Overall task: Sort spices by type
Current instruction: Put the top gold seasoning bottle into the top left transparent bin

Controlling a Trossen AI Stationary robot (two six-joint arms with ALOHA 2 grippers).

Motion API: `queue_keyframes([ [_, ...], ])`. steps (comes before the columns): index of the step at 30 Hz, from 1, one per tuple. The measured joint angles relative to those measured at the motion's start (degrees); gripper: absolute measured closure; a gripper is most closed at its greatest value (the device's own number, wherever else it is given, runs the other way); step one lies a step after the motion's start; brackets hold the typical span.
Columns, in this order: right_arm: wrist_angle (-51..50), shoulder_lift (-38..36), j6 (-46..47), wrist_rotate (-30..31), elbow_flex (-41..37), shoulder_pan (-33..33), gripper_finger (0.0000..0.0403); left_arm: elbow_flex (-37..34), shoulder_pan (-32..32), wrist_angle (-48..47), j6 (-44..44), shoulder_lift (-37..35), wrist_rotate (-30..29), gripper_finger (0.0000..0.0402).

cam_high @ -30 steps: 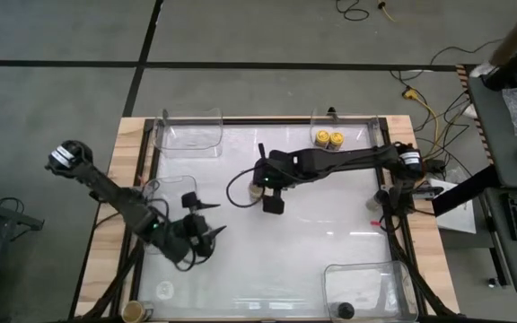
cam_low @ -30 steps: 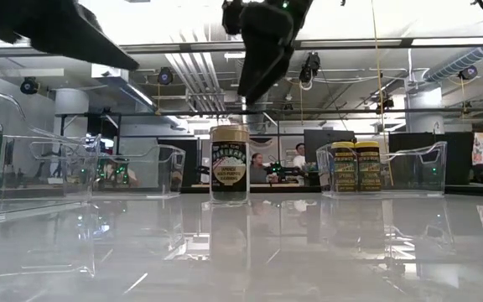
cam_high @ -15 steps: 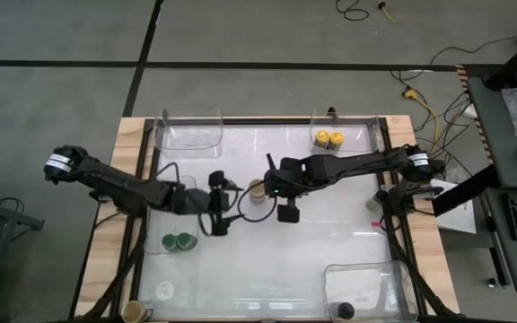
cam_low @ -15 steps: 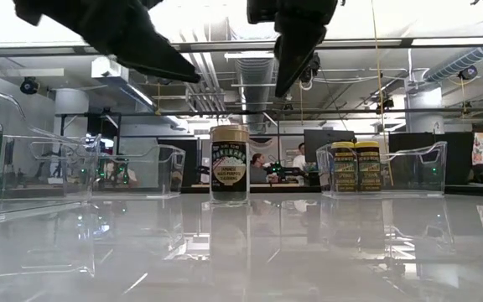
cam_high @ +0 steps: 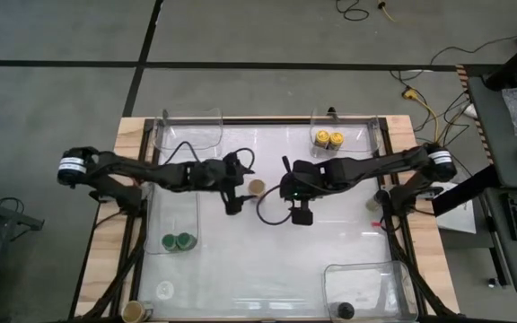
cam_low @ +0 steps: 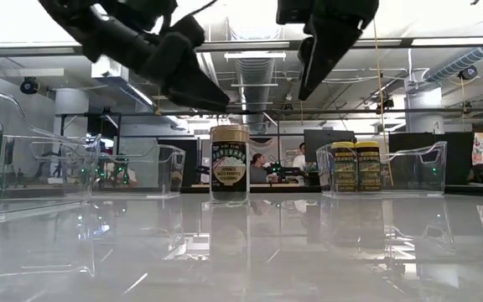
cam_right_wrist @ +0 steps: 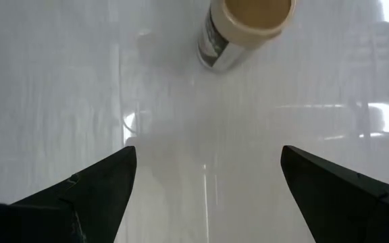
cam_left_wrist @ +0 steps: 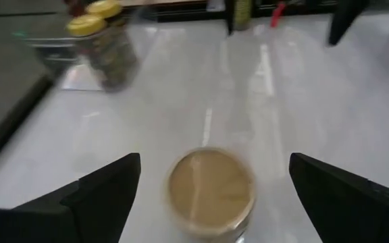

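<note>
2 yellow-lidded jars [cam_high: 328, 138] are held in the clear bin [cam_high: 359, 133] at the table's far edge, 2 green-lidded jars [cam_high: 179, 240] in the bin [cam_high: 189, 211] on the left side, and 1 black-lidded jar [cam_high: 345, 311] in the near right bin [cam_high: 366, 274]. A tan-lidded jar [cam_high: 256, 187] is stood upright on the glossy white table [cam_high: 267, 260], between the left gripper [cam_high: 243, 164] and right gripper [cam_high: 286, 167], both spread wide and empty above it. A workshop with pipes is seen behind.
</note>
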Motion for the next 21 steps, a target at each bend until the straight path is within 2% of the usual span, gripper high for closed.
queue_keyframes([
  [4, 0.85, -1.06, 0.52, 0.0, -2.5, 0.14, 0.0044, 3.15, 1.17, -2.07, -0.07, 3.18, 4.63, 0.0029],
  [7, 1.09, -1.54, 0.51, -0.04, -3.84, 0.27, 0.0044, 5.08, 2.24, -5.42, 0.21, 5.59, 4.68, 0.0027],
  [21, 1.76, -1.9, -0.09, -0.09, -4.84, 0.36, 0.0044, 9.51, 4.28, -8.58, 2.82, 12.47, 7.02, 0.0026],
])
